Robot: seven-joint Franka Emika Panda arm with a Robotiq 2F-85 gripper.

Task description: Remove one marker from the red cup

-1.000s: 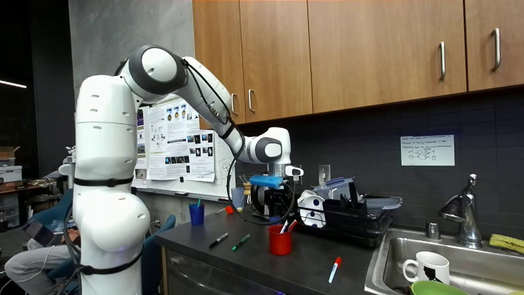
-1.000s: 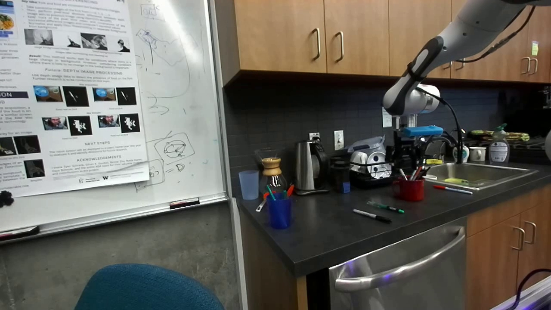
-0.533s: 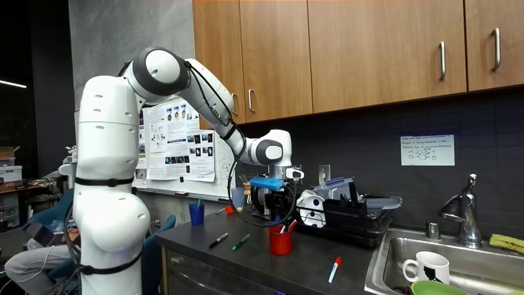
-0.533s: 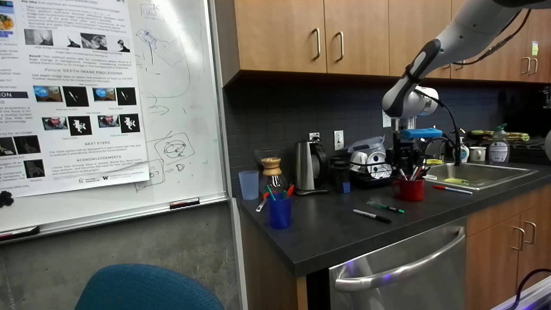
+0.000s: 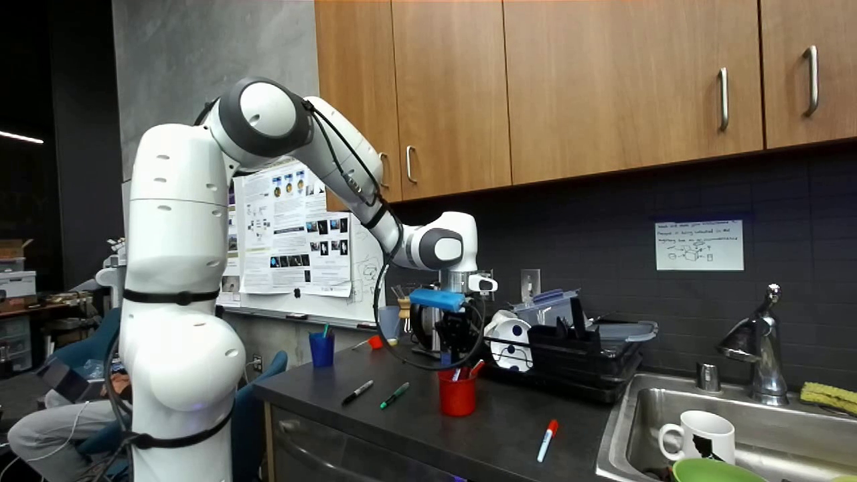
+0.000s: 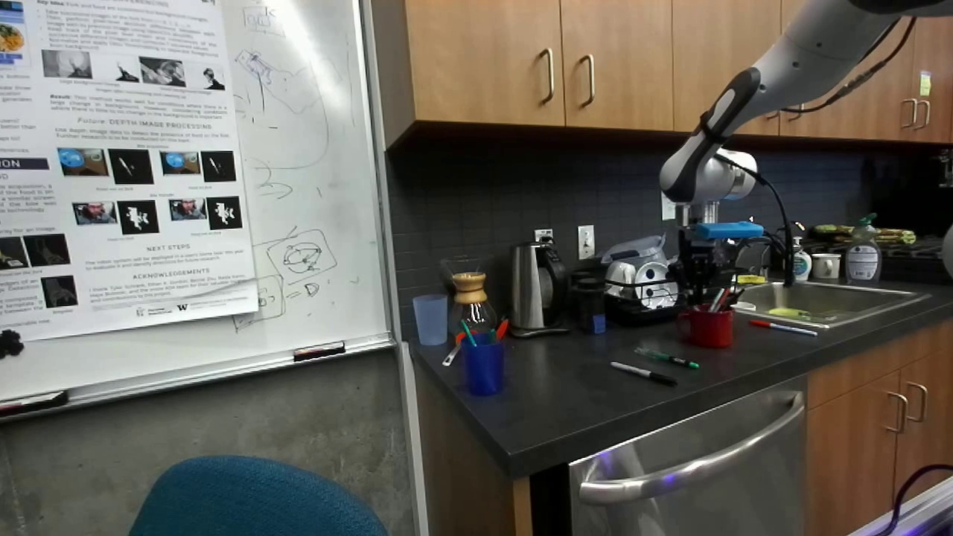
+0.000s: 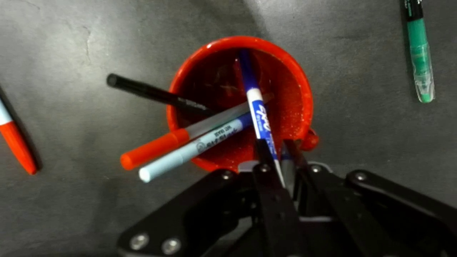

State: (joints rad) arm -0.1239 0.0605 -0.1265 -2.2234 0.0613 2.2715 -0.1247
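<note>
Blue marker (image 7: 260,117) tight between the jaws, lower end inside the red cup (image 7: 306,100)

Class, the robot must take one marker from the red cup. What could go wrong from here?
Dragging: in the wrist view the blue marker, which the gripper straddles, crosses an orange-capped marker in the red cup, so lifting it might pull that one along too.

Tipping: there the gripper also overlaps the cup's rim. Whether they touch I cannot tell, but a bump could topple the cup.
</note>
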